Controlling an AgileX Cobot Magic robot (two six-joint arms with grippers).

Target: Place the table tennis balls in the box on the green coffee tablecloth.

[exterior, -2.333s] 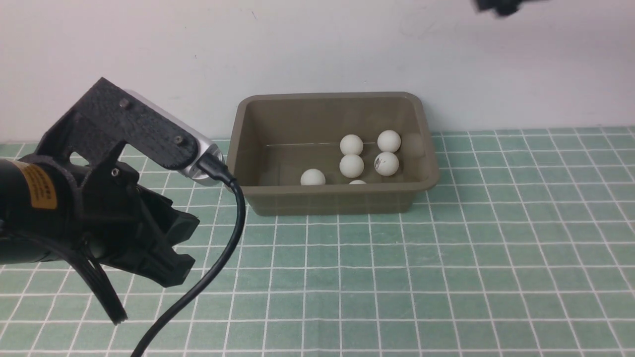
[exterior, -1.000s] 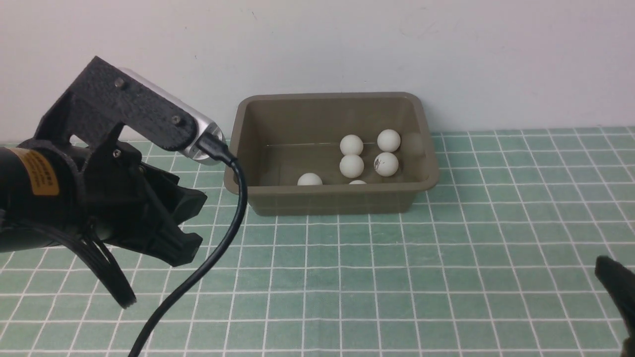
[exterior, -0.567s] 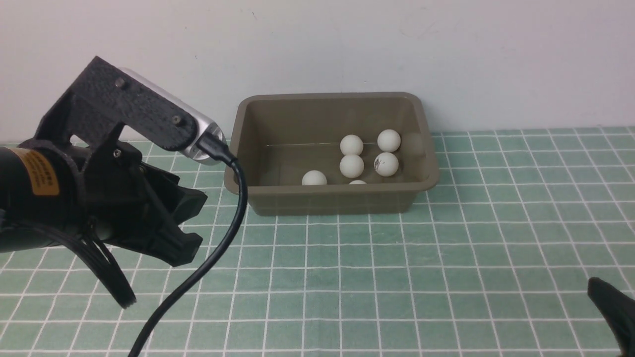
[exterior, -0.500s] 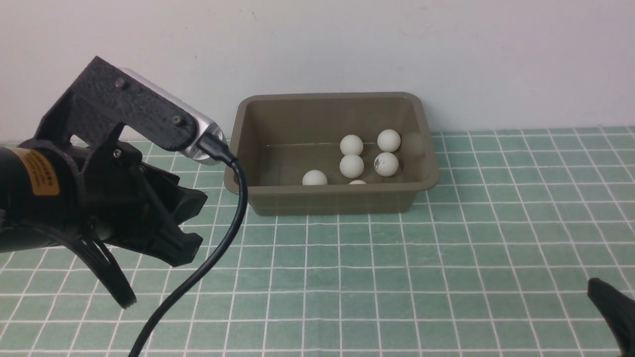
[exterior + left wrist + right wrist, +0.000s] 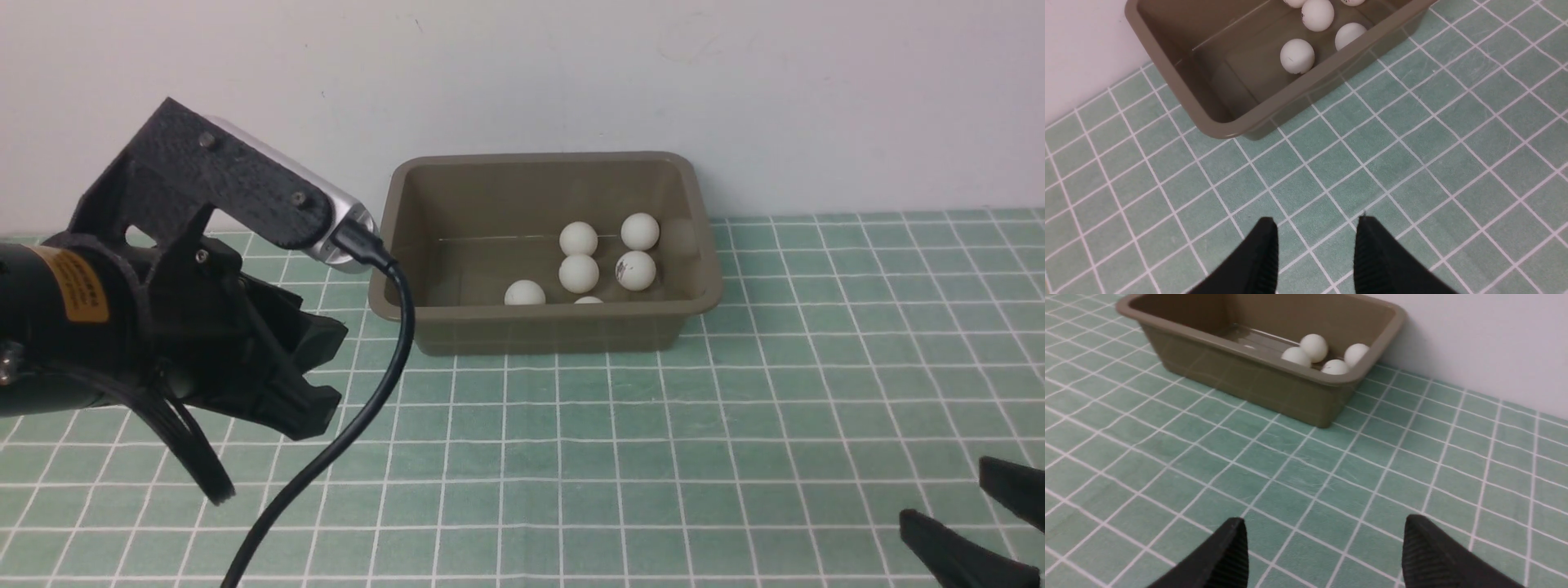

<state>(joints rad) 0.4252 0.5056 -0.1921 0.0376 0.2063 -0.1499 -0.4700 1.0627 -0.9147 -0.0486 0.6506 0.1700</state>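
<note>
Pale green white-gridded tablecloth (image 5: pixel 735 392) covers my counter. Olive-brown rectangular plastic tub (image 5: pixel 543 327) sits at the back by the wall, small white table tennis balls (image 5: pixel 579 273) inside. My left end effector (image 5: pixel 1314 249), narrowly parted and empty, hovers near it; right end effector (image 5: pixel 1323 547), wide apart and empty, well apart.

Front view: set between the arms, facing forward toward the wall, taking in the whole box (image 5: pixel 543 245) on the green coffee tablecloth (image 5: pixel 735 425). Left wrist view: looking steeply down past its own jaws, close over cloth and one box end. Right wrist view: lower, slanting forward. Shared by all three: box and table tennis balls (image 5: pixel 579 273).
</note>
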